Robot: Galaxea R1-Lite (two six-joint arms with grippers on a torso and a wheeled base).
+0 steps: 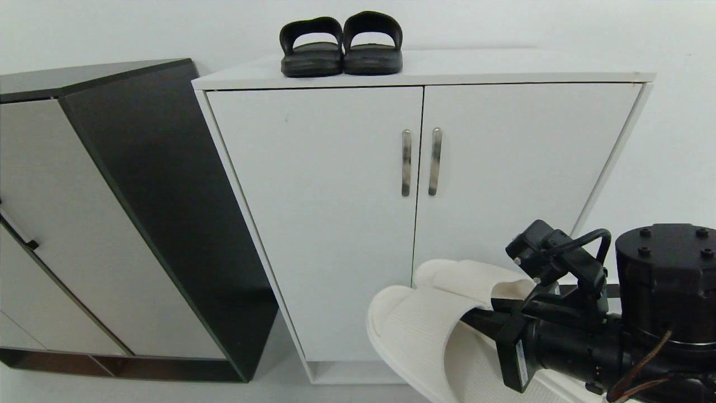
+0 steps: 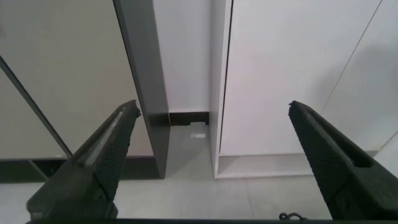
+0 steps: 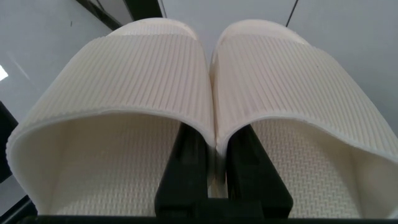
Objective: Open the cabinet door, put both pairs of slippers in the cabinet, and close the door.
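A pair of black slippers (image 1: 341,47) rests side by side on top of the white cabinet (image 1: 503,70). Both cabinet doors are closed, with two metal handles (image 1: 406,162) meeting at the middle. A pair of white slippers (image 1: 425,324) hangs low in front of the right door. My right gripper (image 1: 481,319) is shut on their two inner sides, pinching them together. In the right wrist view the white slippers (image 3: 149,68) arch over the right gripper (image 3: 214,180). My left gripper (image 2: 213,109) stands open and holds nothing, facing the lower left corner of the white cabinet (image 2: 286,74).
A dark cabinet (image 1: 140,196) with light door panels stands close to the left of the white one, leaving a narrow gap (image 2: 186,93). Bare grey floor (image 2: 205,193) lies in front of both. A plain white wall is behind.
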